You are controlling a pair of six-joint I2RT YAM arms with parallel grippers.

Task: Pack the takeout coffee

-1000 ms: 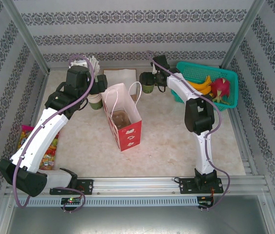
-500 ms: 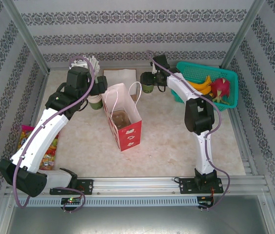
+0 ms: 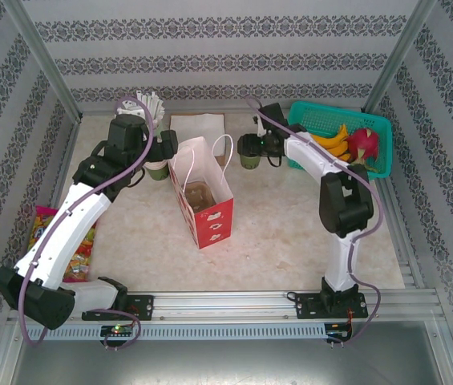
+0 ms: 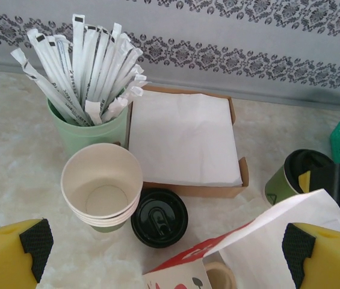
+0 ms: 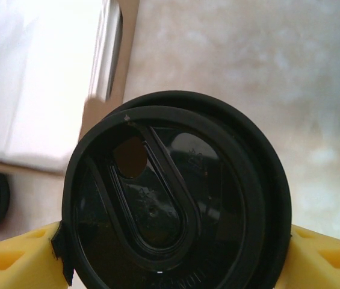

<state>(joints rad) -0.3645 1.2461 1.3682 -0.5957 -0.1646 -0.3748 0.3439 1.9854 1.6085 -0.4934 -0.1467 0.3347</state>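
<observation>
Now that the right claw [image 5: 176, 256] has clamped the coffee cup [image 3: 249, 154] and shifted it, the cup sits just beside the paper bag [image 3: 204, 196], ready to lift in; the left claw [image 4: 162, 244] gapes apart.

Bright even light, soft shadows; rt wrist view blurry (glare top-left).

Green stick holder [image 4: 91, 133], stacked cups [image 4: 102, 183], loose black lid [image 4: 159, 217], napkin box [image 4: 194, 191], teal basket [image 3: 322, 119] with bananas [image 3: 332, 143], perhaps dragon fruit [image 3: 362, 144]
</observation>
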